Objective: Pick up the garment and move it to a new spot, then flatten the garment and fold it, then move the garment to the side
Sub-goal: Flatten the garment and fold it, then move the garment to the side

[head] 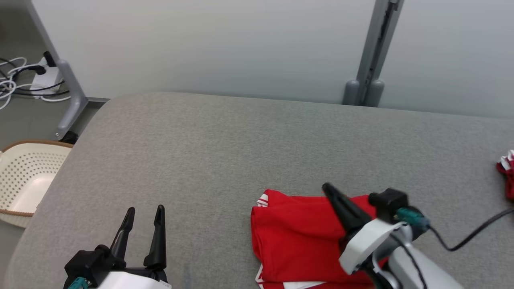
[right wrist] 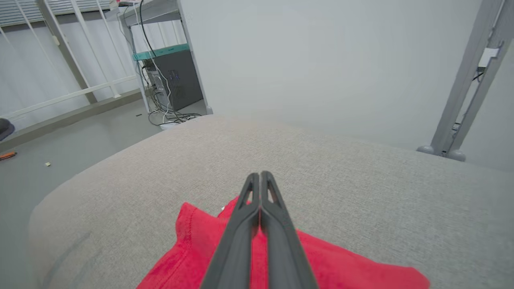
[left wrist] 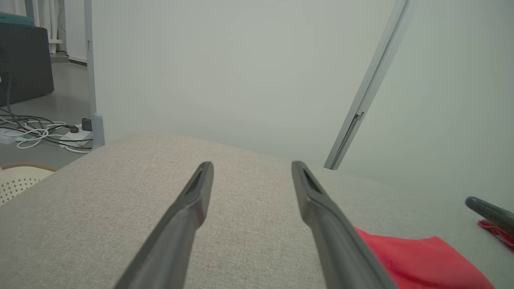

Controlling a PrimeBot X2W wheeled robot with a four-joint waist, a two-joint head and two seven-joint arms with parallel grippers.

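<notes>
1. The red fabric garment with white striped trim (head: 297,237) lies as a compact, roughly rectangular, layered packet directly beneath the right end effector (head: 327,188), and off to the right of the left end effector (head: 145,209).
2. Judged from that neat shape, the flattening and folding look done. What appears left is moving the garment to the side.
3. The right end effector has its two dark fingers pressed together. In the right wrist view its tips (right wrist: 260,176) sit over the garment's (right wrist: 188,237) far edge, with no cloth visible between them. They do not touch the fabric.
4. The left end effector stands with its fingers wide apart and holds nothing. It is over bare surface, with the garment's (left wrist: 421,261) corner just beyond its right finger in its own wrist view (left wrist: 252,166).
5. The grey fabric-covered counter (head: 241,140) carries the garment and stretches ahead of both end effectors.
6. A second red-and-white cloth (head: 506,172) lies well to the right of the right end effector.
7. A cream perforated plastic basket (head: 24,176) sits off the counter, to the left of the left end effector.
</notes>
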